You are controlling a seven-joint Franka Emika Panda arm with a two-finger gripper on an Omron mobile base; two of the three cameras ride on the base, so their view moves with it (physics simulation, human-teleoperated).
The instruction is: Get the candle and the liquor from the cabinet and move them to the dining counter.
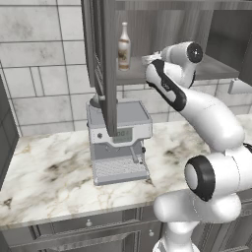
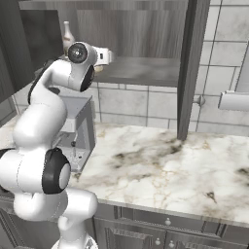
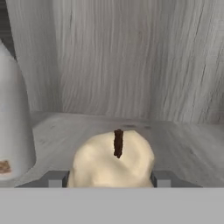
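- Pale grey tiled wall [image 1: 44,74] behind a white-grey veined marble worktop [image 1: 49,172], with low grey drawer fronts with round knobs [image 2: 165,228] below.
- Resting on that worktop, a silver-grey boxy espresso machine [image 1: 119,142] with a ribbed drip tray, just under the cabinet's open left door.
- Above, mounted on the wall: dark grey wood wall cabinet [image 2: 194,63], both raised-panel doors swung open, one grey shelf [image 2: 141,70] inside, grey wood-grain back panel.
- On the shelf, toward its left end: slender whitish glass liquor bottle [image 1: 124,47] with a long narrow neck, upright; brown-tan label visible, writing too small to read.
- Close beside the bottle on the same shelf, apart from it: small squat beige-tan candle [image 3: 114,159] with a short dark brown wick on top.
- White robot arm [image 1: 206,118] with dark joints reaching up into the cabinet at shelf height.
- Two-finger gripper [image 3: 107,178] standing level with the candle, one dark finger tip [image 3: 57,178] on each side of its base; jaws apart and bracketing the candle, contact with its sides impossible to tell.
- At the left edge of the hand view, pale wide body of the bottle, a scrap of brown print low on it, unreadable.
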